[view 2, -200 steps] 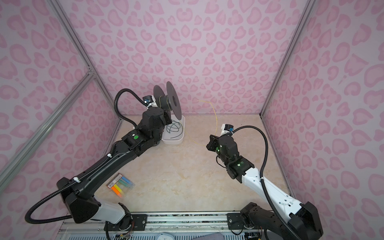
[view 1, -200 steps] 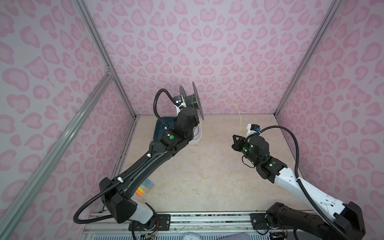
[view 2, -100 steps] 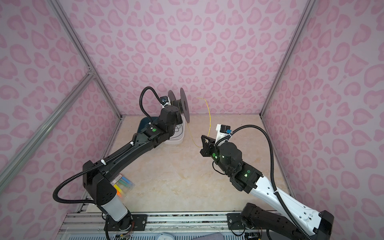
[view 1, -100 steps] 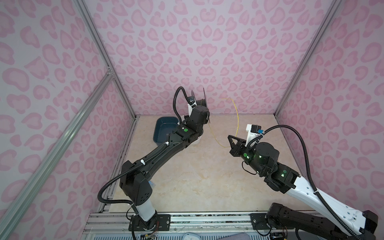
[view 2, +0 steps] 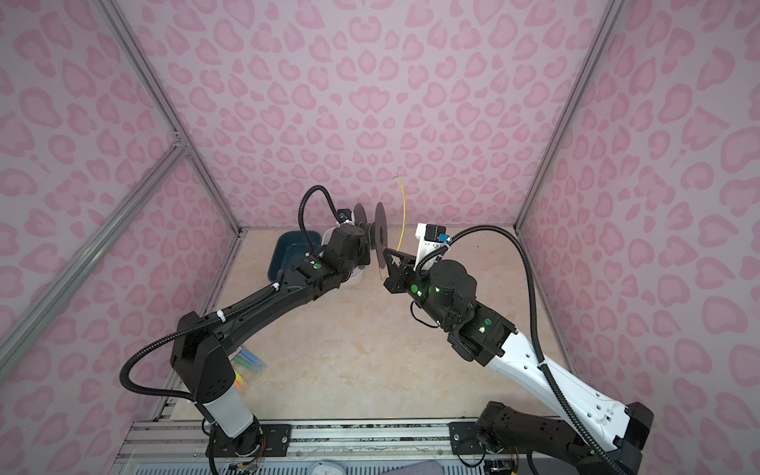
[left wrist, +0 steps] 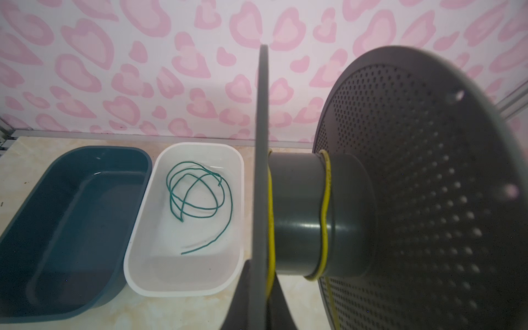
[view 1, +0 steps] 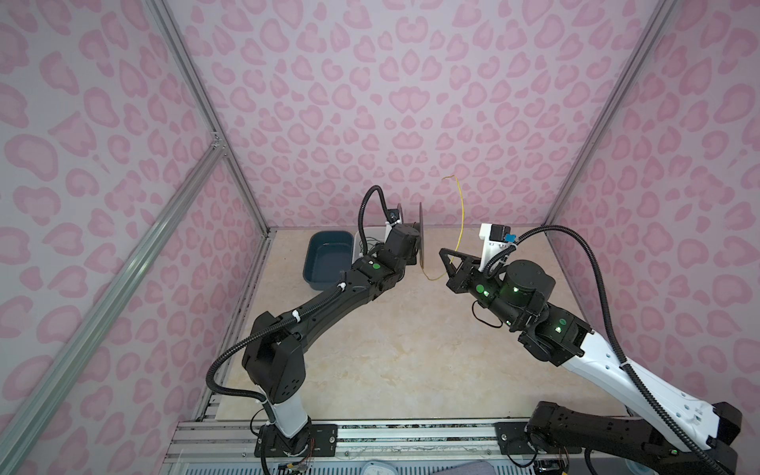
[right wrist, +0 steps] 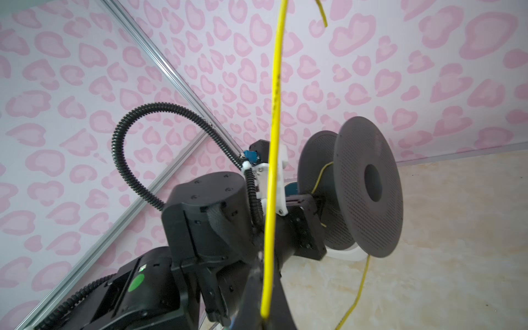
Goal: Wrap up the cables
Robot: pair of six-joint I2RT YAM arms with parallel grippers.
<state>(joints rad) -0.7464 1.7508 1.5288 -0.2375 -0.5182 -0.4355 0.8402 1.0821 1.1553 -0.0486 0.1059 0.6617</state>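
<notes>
Your left gripper (left wrist: pixel 261 297) is closed tight on one round side plate of the dark spool (left wrist: pixel 414 185) and holds it up off the table. Your right gripper (right wrist: pixel 264 320) is pinched shut on the yellow cable (right wrist: pixel 274 128).

The yellow cable goes round the hub (left wrist: pixel 297 211) of the spool. I think it makes only one or two turns there, but the plates hide part of it. From the spool it hangs down in a loose bend and comes up to your right gripper. Past the pinch, the long loose end stands almost straight up, as you can see in both top views (view 1: pixel 462 214) (view 2: pixel 404 209).

The green cable (left wrist: pixel 200 194) lies in loose loops in the white tub (left wrist: pixel 183 283) at the back of the table. No gripper is near it. The blue tub (left wrist: pixel 94 148) sits just beside the white one.

Here is what counts for your next move. The spool is to the left of your right gripper, quite near. The hub lies about level and points across from one arm toward the other. So the cable has to go round and round the hub, in the gap between the two plates. Your right arm has the cable, so it does the leading. The loose bend probably needs pulling snug, or the turns may slip off.
</notes>
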